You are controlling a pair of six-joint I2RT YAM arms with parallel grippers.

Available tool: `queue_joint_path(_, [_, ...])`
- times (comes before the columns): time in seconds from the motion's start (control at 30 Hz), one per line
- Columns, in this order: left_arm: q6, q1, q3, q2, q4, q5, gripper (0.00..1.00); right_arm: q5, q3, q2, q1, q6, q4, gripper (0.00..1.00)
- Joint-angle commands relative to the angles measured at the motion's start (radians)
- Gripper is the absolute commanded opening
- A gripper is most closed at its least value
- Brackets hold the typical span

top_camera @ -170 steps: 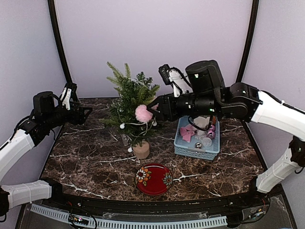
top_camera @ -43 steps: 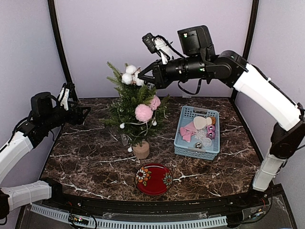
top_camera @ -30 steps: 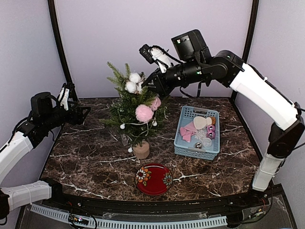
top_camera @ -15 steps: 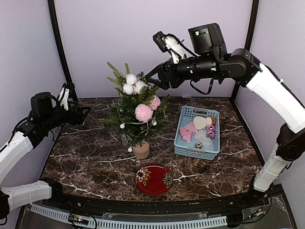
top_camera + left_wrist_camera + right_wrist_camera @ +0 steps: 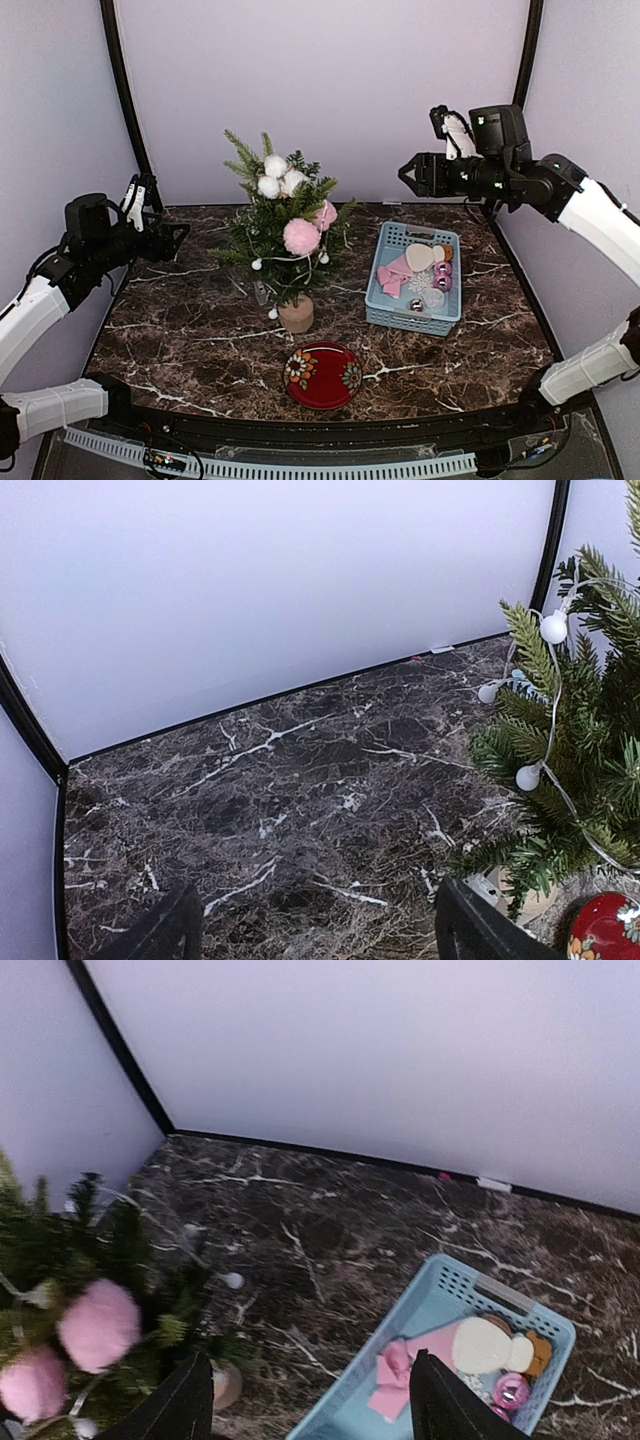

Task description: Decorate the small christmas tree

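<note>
The dark marble table (image 5: 180,330) carries everything. On it the small christmas tree (image 5: 285,215) stands upright on a pale wooden stump (image 5: 296,316); we take the tree as our mark. The right gripper (image 5: 404,176) hangs in the air well to the tree's right, about level with its top and pointing toward it, fingers spread wide with nothing between them. The left gripper (image 5: 178,236) hovers well to the tree's left at mid-height, also gaping wide and empty. A pale blue basket (image 5: 385,312) sits near the tree's right side; we see pink pieces, a cream disc and purple baubles in it. A red flowered plate (image 5: 322,376) lies in front of the stump, near it. On the tree we note a large pink pom-pom (image 5: 301,236) at the front, a smaller pink pom-pom (image 5: 325,214) up and right of it, white cotton balls (image 5: 272,180) near the top, and a string of white beads (image 5: 258,264) through the lower branches.
</note>
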Motion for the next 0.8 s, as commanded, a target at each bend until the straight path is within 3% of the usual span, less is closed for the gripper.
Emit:
queue_joint_path(0.0, [-0.001,0.002,-0.013,0.006,0.023,-0.006,0.82,-0.055,-0.136,0.027,-0.138,0.123,0.068,0.65])
queue_joint_path(0.17, [0.001,0.003,-0.014,0.012,0.023,-0.014,0.82,-0.091,-0.259,0.112,-0.241,0.159,0.127,0.58])
queue_joint_path(0.3, [0.003,0.003,-0.013,0.018,0.024,-0.014,0.82,-0.01,-0.296,0.193,-0.28,0.175,0.162,0.58])
queue_joint_path(0.6, [0.007,0.003,-0.009,0.032,0.023,-0.015,0.82,0.074,-0.23,0.419,-0.315,0.107,0.179,0.57])
queue_joint_path(0.77, [0.009,0.003,-0.009,0.037,0.025,-0.016,0.82,-0.064,-0.19,0.518,-0.313,0.077,0.171,0.53])
